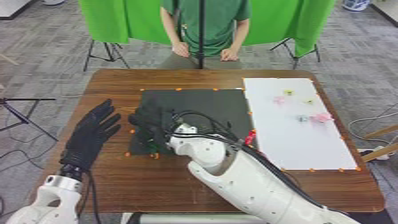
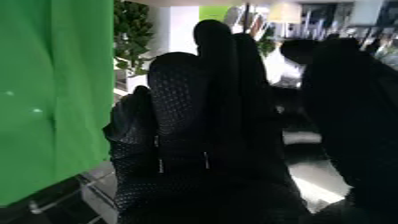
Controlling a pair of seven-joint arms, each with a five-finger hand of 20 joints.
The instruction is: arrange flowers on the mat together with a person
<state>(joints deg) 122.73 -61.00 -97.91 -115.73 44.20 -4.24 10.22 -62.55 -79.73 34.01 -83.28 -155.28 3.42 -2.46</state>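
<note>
In the head view, my right hand (image 1: 153, 123) is over the left part of the black mat (image 1: 222, 102). A small green bit (image 1: 156, 147) shows near the mat's lower left edge, close to that hand; I cannot tell what it is. In the right wrist view, the right hand (image 2: 209, 135) has its fingers extended, and no flower can be made out in it. My left hand (image 1: 87, 137) stands open left of the black mat. Pink flowers (image 1: 322, 117), yellow flowers (image 1: 289, 92) and a pale bluish one (image 1: 302, 118) lie apart on the white mat (image 1: 302, 147).
The brown table (image 1: 178, 192) carries both mats, with orange marks around their edges. My right forearm (image 1: 266, 182) crosses its lower right part. Behind the far edge hangs a green cloth (image 1: 107, 22).
</note>
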